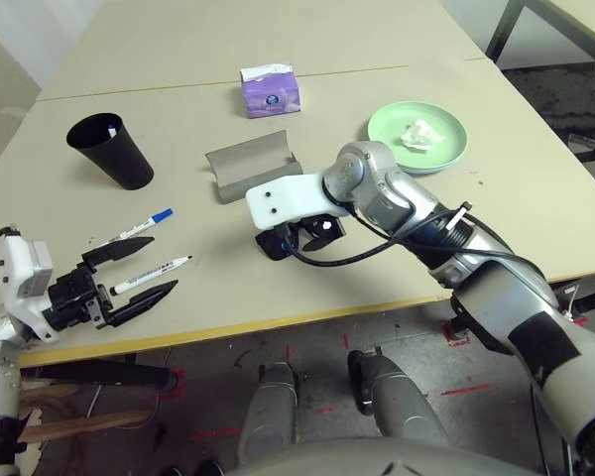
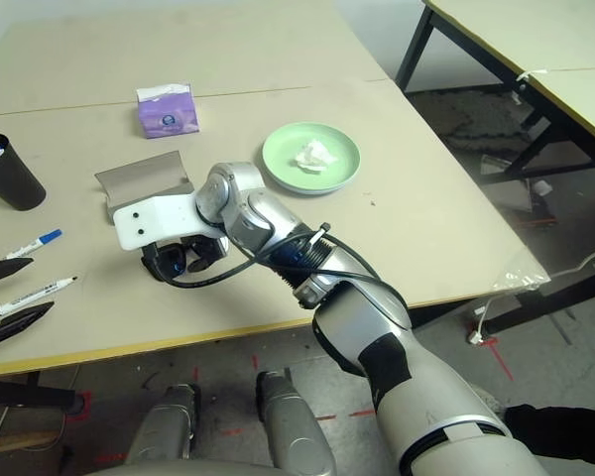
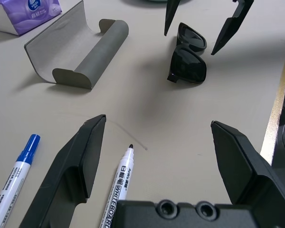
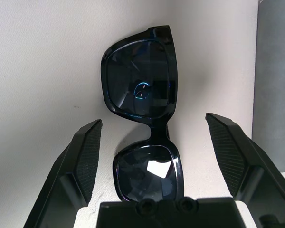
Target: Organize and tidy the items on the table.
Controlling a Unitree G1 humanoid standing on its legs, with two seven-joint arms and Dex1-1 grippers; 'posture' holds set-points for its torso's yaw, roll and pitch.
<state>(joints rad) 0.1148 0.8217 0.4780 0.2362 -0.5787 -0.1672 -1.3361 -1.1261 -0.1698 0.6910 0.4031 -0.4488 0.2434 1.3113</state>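
Now, from left to right, the left pincer (image 1: 129, 277) rests spread around the black-tipped marker (image 1: 151, 275), while the right pincer (image 4: 154, 142), spread, hovers over the black sunglasses (image 4: 145, 114) on the tabletop (image 1: 278, 288) beside the grey case (image 1: 253, 164), so the next move is probably lowering and closing on them.
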